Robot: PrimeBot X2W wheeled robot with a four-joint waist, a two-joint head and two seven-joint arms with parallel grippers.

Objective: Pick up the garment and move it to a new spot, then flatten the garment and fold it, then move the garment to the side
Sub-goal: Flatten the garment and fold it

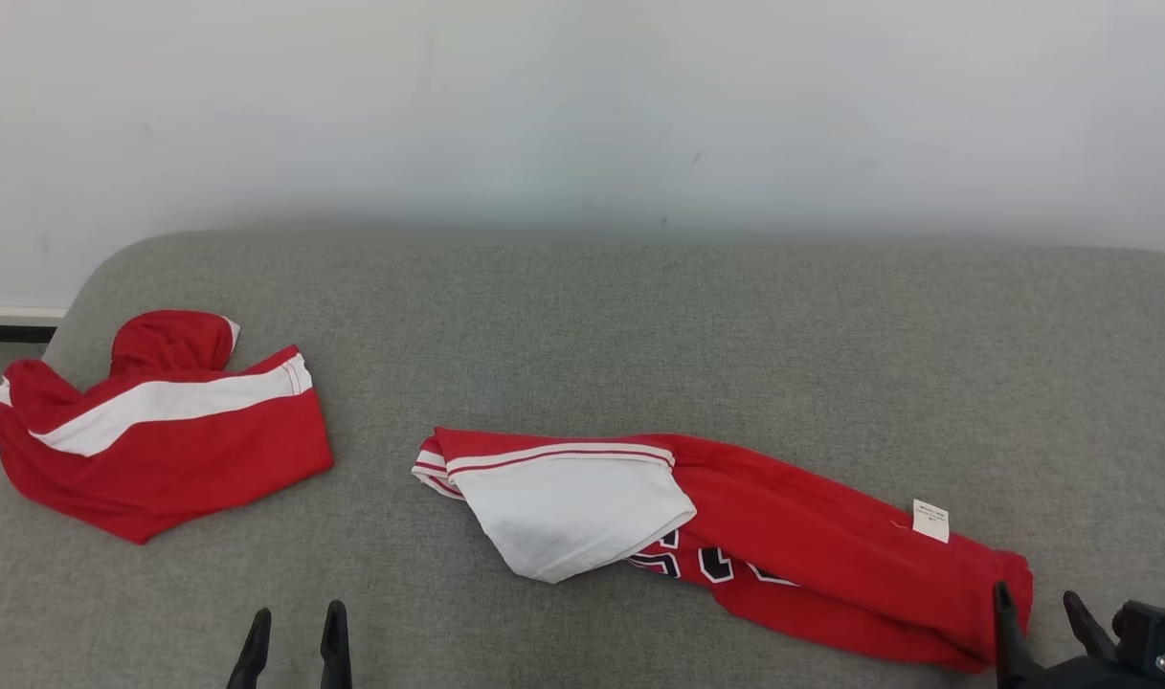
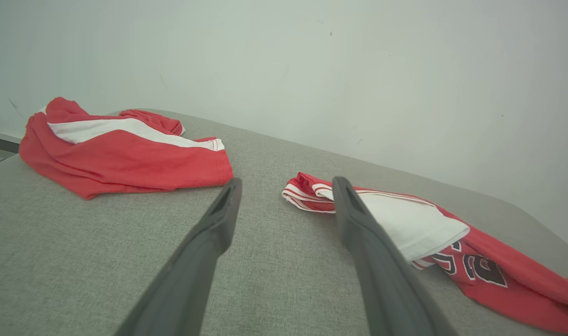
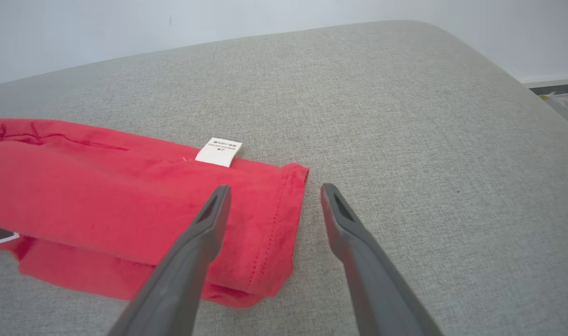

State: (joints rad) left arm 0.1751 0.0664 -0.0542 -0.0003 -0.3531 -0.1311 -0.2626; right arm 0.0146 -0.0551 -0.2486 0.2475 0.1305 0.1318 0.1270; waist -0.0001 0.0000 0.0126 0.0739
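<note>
The garment (image 1: 812,545) is red, with a white panel and dark lettering. It lies in a long rumpled strip across the middle and right of the grey cushioned surface (image 1: 639,335). A white label (image 1: 930,520) sits near its right end. My right gripper (image 1: 1036,595) is open at that right end. In the right wrist view my right gripper (image 3: 276,187) has its fingers spread over the hem of the garment (image 3: 78,186), holding nothing. My left gripper (image 1: 299,610) is open at the front left, apart from the cloth. In the left wrist view my left gripper (image 2: 287,181) points toward the striped end of the garment (image 2: 522,289).
A second red and white garment (image 1: 161,450) lies folded near the left edge of the surface and is also in the left wrist view (image 2: 120,158). A pale wall (image 1: 582,115) rises behind. The surface rounds off at its right edge (image 3: 522,93).
</note>
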